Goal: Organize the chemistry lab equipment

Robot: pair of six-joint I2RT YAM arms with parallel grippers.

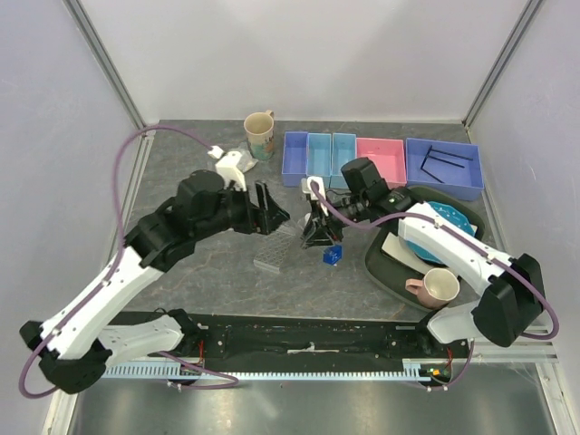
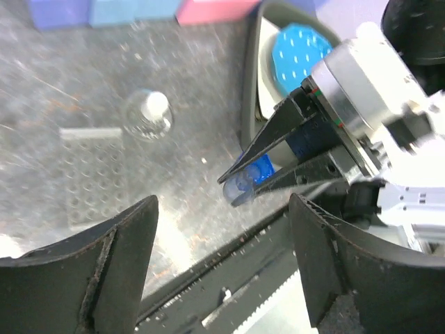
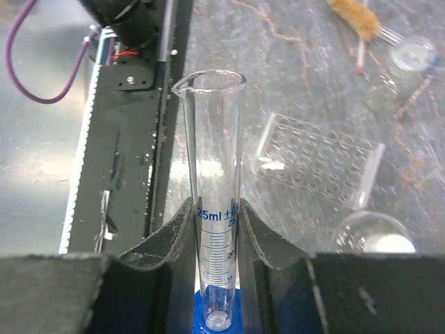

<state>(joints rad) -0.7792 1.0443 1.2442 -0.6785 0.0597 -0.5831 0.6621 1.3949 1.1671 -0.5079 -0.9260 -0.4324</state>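
My right gripper is shut on a clear 25 ml measuring cylinder with a blue base, held above the table's middle. The left wrist view shows the cylinder between the right fingers. A clear plastic tube rack lies flat on the table and also shows in both wrist views. A white-stoppered clear flask stands beside the rack. My left gripper is open and empty above the rack.
Blue bins, a pink bin and a blue bin with black rods line the back. A cream mug stands behind them to the left. A dark tray holds a blue dotted plate and a pink mug. A brush and a small clear bottle lie nearby.
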